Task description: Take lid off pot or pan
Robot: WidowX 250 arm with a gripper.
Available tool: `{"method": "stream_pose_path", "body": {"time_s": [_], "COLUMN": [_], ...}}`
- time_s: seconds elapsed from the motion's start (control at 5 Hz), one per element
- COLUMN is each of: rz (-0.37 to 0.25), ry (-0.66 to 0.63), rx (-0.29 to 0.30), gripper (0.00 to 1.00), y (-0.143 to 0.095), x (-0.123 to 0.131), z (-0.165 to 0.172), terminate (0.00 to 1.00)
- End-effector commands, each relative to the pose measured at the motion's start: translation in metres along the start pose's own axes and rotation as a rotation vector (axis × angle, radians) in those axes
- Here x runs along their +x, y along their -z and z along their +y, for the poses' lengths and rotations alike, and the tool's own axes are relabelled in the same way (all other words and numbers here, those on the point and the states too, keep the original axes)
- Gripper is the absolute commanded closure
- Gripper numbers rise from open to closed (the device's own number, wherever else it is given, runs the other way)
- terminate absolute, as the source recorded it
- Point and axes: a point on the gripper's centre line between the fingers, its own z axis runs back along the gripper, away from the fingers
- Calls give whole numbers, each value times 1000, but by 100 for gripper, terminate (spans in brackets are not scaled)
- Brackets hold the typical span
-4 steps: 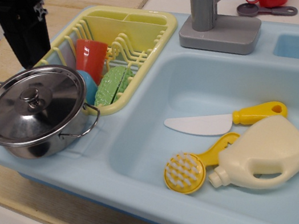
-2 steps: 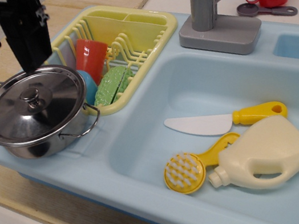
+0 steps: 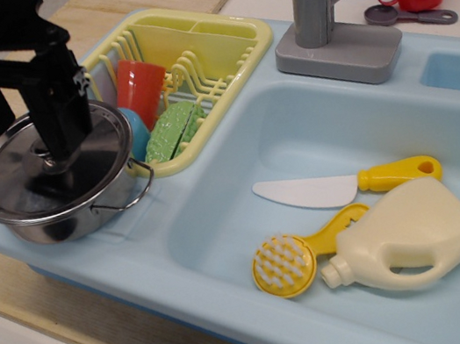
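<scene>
I see open jaws straddling the lid (image 3: 52, 172); it's slick, stiff steel, so I'd pinch its centre knob.

The pot (image 3: 62, 206) sits at the counter's (image 3: 9, 230) left front corner, the lid (image 3: 27, 181) on it. The gripper (image 3: 22, 128) hangs right over the lid, seemingly down at its middle, though the knob is hidden. Just behind and right of the pot stands the dish rack (image 3: 217, 45), a cup (image 3: 139, 88) in it. In the sink basin (image 3: 312, 131), right of the pot, lie a knife (image 3: 339, 186), a brush (image 3: 286, 262) and a jug (image 3: 411, 236). The faucet (image 3: 324, 22) stands at the back edge.
</scene>
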Motion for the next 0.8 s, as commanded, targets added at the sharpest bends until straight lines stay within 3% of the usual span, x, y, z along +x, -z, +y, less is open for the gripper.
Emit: {"method": "stream_pose_path", "body": {"time_s": [0.0,0.4,0.6], "rz": [-24,-35,-34], "ry": [-16,10,7], "rx": [2,-6,-9], "gripper": [0,0,100], "y": [5,13,16], "x": [2,10,14], "z": [7,12,12], "terminate": [0,0,0]}}
